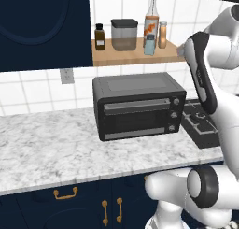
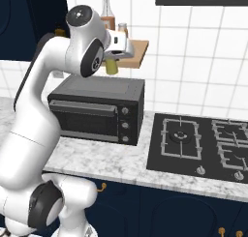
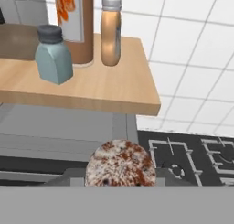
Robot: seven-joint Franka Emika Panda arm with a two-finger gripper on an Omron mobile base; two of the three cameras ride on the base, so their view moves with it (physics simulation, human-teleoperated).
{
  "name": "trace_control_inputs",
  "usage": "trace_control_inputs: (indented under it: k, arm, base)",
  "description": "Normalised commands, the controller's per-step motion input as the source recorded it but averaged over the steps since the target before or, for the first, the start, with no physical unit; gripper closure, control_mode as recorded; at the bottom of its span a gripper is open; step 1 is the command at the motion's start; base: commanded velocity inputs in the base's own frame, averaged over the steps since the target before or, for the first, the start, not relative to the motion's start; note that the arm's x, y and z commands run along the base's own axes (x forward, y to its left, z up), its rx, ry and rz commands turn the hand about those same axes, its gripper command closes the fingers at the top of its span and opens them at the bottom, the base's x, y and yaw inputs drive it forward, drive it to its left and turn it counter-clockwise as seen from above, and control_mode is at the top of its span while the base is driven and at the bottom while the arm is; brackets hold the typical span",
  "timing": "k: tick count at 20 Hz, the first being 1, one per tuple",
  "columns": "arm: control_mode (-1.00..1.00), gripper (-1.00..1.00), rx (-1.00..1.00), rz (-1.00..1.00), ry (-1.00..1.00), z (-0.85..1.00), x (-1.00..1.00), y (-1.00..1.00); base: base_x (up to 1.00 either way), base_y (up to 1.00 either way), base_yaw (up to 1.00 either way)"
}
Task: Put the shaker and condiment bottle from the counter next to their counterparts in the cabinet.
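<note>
Jaws of the gripper (image 2: 113, 58) closed on the condiment bottle (image 2: 112, 66), held well apart by its width. Its yellow-green body hangs just beneath the hand, and in the hand view a round speckled top sits between the fingertips. How deep the pinch sits I cannot tell.

Cabinet shelf (image 3: 114, 88) lies ahead of the jaws and slightly above the bottle's base, with its front corner nearest. On it, ahead and to the jaws' left: pale blue shaker (image 3: 54, 56), tall orange-labelled bottle (image 3: 75, 22) behind it, and tan shaker (image 3: 111, 31) already set beside that bottle. Bare board lies ahead, right of the tan shaker.

Risks, as I judge them:
- Bottle's base looks level with or under the shelf lip. Pushing forward without lifting would knock it against the edge and twist it in the grip.
- Drifting left on the way in would nudge the tan shaker into the tall bottle.
- Letting go too near the corner would tip the bottle off, down onto the toaster oven (image 2: 97, 110) below the jaws or the hob (image 2: 198, 144) to their right.
</note>
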Motion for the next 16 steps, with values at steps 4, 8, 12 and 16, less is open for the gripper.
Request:
trace_control_inputs:
  k: [4, 8, 12, 16]
  arm:
    - [-1.00, 1.00, -0.01, 0.02, 0.00, 0.41, 0.01, 0.14]
    - [-1.00, 1.00, 0.00, 0.03, 0.00, 0.30, 0.07, 0.16]
    - [-1.00, 1.00, 0.00, 0.04, 0.00, 0.01, 0.22, 0.18]
    - [-1.00, 1.00, 0.00, 0.05, 0.00, 0.00, 0.32, 0.26]
  base:
    - [0.00, 0.00, 0.00]
    - [0.00, 0.00, 0.00]
    - [0.00, 0.00, 0.00]
    - [0.00, 0.00, 0.00]
